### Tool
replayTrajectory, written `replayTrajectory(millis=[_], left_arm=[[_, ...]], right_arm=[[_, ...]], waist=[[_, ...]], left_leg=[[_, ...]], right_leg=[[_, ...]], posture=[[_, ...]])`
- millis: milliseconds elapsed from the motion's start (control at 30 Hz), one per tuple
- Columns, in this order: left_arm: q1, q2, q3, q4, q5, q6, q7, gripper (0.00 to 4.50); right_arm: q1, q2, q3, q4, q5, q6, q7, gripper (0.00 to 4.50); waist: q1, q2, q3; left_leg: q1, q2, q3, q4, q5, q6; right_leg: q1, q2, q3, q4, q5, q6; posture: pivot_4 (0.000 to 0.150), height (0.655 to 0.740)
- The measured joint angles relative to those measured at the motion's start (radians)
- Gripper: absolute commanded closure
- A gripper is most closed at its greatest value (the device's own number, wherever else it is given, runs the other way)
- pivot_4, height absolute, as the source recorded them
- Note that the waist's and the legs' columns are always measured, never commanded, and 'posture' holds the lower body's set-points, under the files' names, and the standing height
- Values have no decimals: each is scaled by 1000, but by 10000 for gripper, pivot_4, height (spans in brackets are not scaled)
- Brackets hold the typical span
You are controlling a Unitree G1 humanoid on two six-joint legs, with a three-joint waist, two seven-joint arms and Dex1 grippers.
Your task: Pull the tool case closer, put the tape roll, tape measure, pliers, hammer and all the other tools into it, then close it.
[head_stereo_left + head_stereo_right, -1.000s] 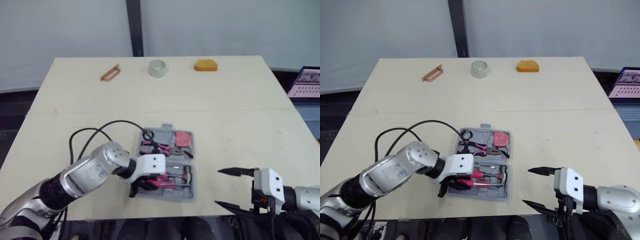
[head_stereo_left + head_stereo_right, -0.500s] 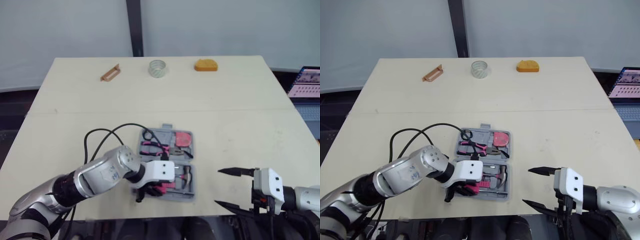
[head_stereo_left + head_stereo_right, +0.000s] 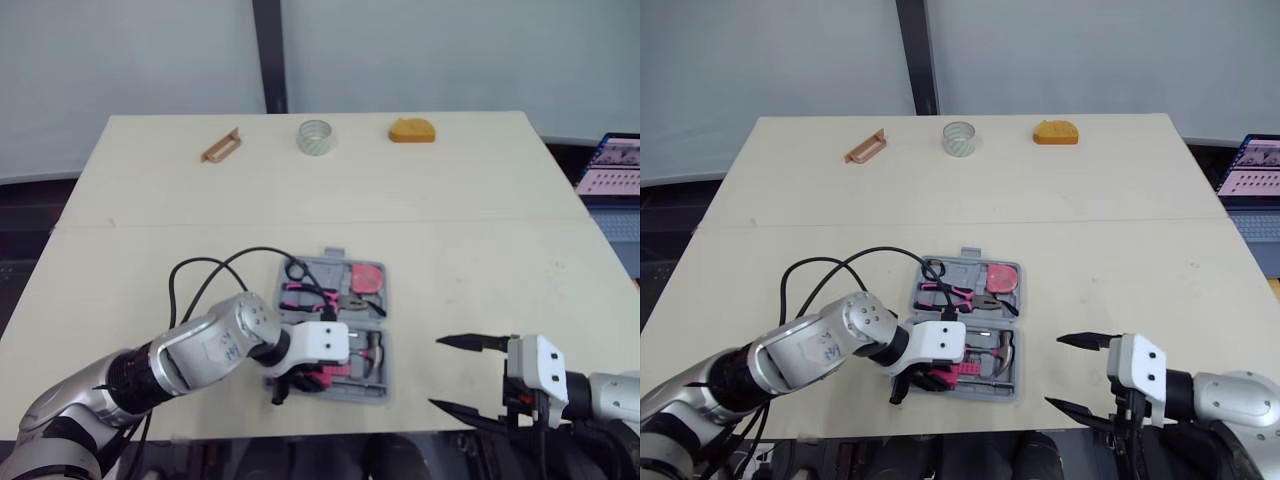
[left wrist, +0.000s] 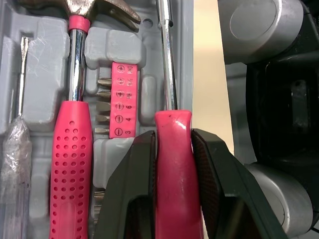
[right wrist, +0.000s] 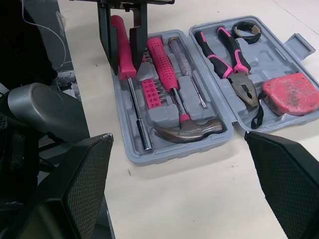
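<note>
The grey tool case (image 3: pixel 372 387) lies open near the table's front edge. In it are a hammer (image 5: pixel 174 94), pliers (image 5: pixel 232 47), a pink tape measure (image 5: pixel 291 92) and a bit strip (image 4: pixel 119 99). My left gripper (image 3: pixel 298 378) is over the case's front part, shut on the pink handle of a screwdriver (image 4: pixel 172 149) whose shaft lies in the slot beside the hammer. My right gripper (image 3: pixel 1055 372) hovers open to the right of the case, holding nothing. A tape roll (image 3: pixel 314 136) stands at the table's far edge.
An orange object (image 3: pixel 411 130) and a brown handle-like piece (image 3: pixel 221 146) lie at the far edge beside the tape roll. A black cable (image 3: pixel 210 275) loops from my left arm over the table. A laptop (image 3: pixel 610 165) sits beyond the right edge.
In the first half second my left gripper slid right along the case's front part with the screwdriver. Since then nothing has moved. The right gripper stayed put.
</note>
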Motion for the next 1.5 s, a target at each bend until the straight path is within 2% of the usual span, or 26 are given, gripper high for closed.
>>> replayTrajectory(millis=[1233, 1300, 1333, 1400, 1500], left_arm=[[12, -14, -38, 42, 31, -40, 4, 39075], [12, -15, -36, 42, 24, -32, -3, 28847], [12, -16, -33, 42, 18, -24, -7, 25475], [16, -30, 2, 40, -12, 26, -7, 15768], [16, -43, 61, 26, -56, 106, 1, 15768]], right_arm=[[9, 0, -18, -14, 7, 35, -30, 0], [8, 0, -18, -14, 7, 36, -30, 0], [7, 0, -18, -14, 7, 36, -30, 0], [3, 1, -18, -13, 7, 36, -30, 0], [-3, 2, -17, -13, 7, 37, -30, 0]], waist=[[0, 0, 0], [0, 0, 0], [0, 0, 0], [0, 0, 0], [0, 0, 0]], left_leg=[[0, 0, 0, 0, 0, 0], [0, 0, 0, 0, 0, 0], [0, 0, 0, 0, 0, 0], [0, 0, 0, 1, 0, 0], [0, 0, 0, 1, 0, 0]], right_leg=[[0, 0, 0, 0, 0, 0], [0, 0, 0, 0, 0, 0], [0, 0, 0, 0, 0, 0], [0, 0, 0, 1, 0, 0], [0, 0, 0, 1, 0, 0]], posture=[[1500, 7400], [1500, 7400], [1500, 7400], [1500, 7400], [1500, 7400]])
